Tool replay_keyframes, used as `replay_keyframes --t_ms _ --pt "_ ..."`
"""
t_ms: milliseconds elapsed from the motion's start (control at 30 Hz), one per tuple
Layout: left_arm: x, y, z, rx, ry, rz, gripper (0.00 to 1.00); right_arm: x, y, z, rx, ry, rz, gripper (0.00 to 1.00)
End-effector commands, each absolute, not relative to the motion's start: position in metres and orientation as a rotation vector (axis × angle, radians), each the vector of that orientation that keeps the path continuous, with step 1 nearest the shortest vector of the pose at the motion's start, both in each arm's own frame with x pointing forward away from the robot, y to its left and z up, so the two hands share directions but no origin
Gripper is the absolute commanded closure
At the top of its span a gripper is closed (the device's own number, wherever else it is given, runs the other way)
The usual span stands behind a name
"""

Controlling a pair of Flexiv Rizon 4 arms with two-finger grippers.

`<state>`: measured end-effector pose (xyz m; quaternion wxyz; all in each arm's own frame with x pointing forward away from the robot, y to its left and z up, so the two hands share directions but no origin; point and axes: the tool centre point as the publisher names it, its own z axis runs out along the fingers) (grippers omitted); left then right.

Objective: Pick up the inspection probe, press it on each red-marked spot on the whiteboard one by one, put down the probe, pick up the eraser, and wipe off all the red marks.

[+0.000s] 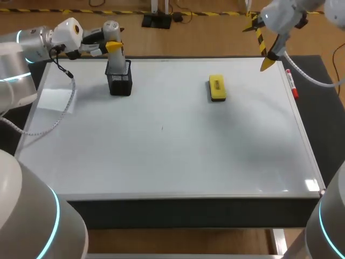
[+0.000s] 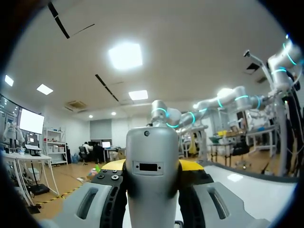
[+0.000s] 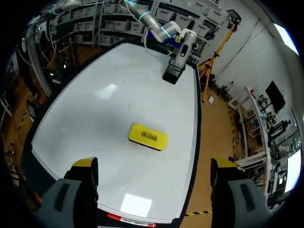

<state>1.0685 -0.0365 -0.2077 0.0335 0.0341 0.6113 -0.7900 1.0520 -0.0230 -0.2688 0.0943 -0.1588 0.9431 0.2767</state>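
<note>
Rounded grey probe [image 2: 152, 166] clamped in left jaws; right jaws wide, oblong eraser [image 3: 147, 137] ahead.

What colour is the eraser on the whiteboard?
The eraser is yellow, dark underneath; clearest in the right wrist view.

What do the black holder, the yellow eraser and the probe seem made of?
The holder looks like black wire mesh, likely metal: its grid pattern shows. The eraser has a smooth yellow shell, probably plastic, over a dark pad, maybe felt. The probe has a smooth grey casing, plastic or painted metal; I cannot tell.
</note>
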Motion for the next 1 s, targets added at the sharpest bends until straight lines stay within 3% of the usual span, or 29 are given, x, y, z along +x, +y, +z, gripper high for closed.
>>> replay_keyframes --t_ms 33,1000 --pt "1.075 -0.035 -0.216 0.114 1.872 -2.449 1.0 1.052 -0.023 -0.268 -0.474 2.8 0.816 0.0" --pt "1.08 -0.039 -0.257 0.0 1.904 -2.469 1.0 1.052 -0.023 -0.268 -0.474 2.8 0.816 0.0"
